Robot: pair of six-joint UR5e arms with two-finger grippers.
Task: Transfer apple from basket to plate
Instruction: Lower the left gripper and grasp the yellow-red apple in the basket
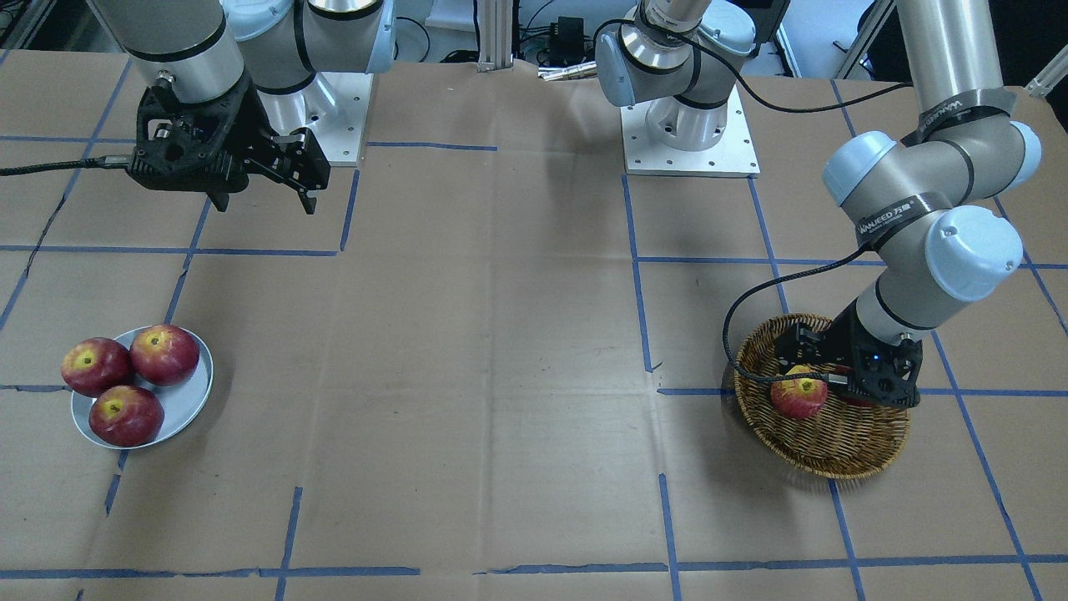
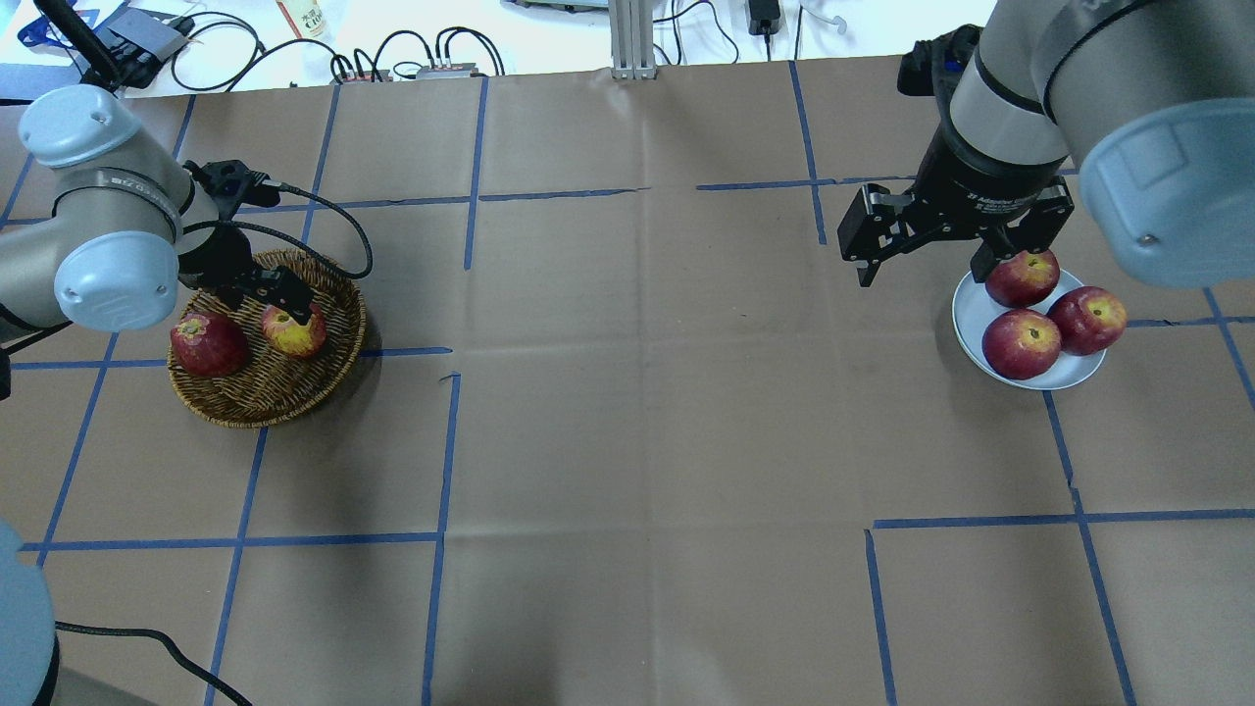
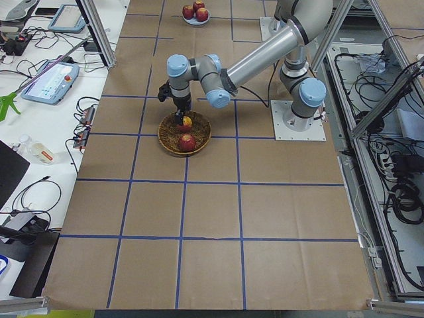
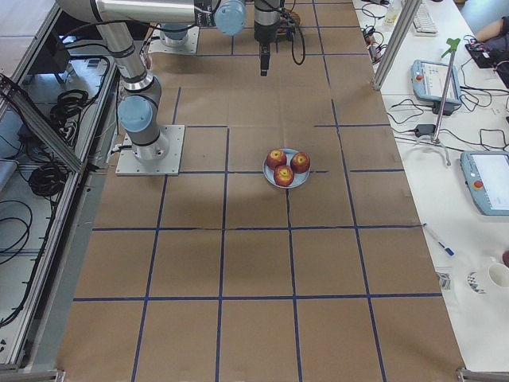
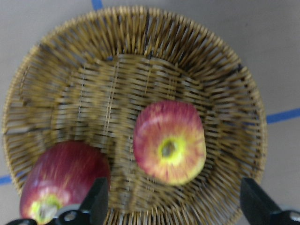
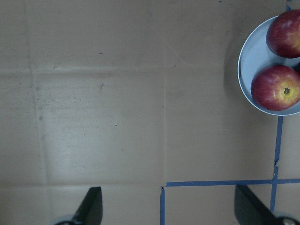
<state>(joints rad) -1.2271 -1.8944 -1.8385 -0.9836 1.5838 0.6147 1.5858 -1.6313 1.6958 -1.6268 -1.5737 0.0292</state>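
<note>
We see left gripper (image 5: 173, 199) spread over streaked apple (image 5: 169, 141) in wicker basket (image 5: 140, 37); right gripper (image 2: 922, 257), far from basket, spread, empty. We judge apple firm, slippery: pinch widest middle.

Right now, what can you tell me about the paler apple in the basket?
The apple is orange-red streaked with yellow, with a yellow patch around its stem hollow, which faces upward. Its skin looks smooth and whole. It rests on the woven floor of the wicker basket, apart from a darker red apple beside it. The left hand hangs open above it, one finger to each side, neither seeming to touch it.
</note>
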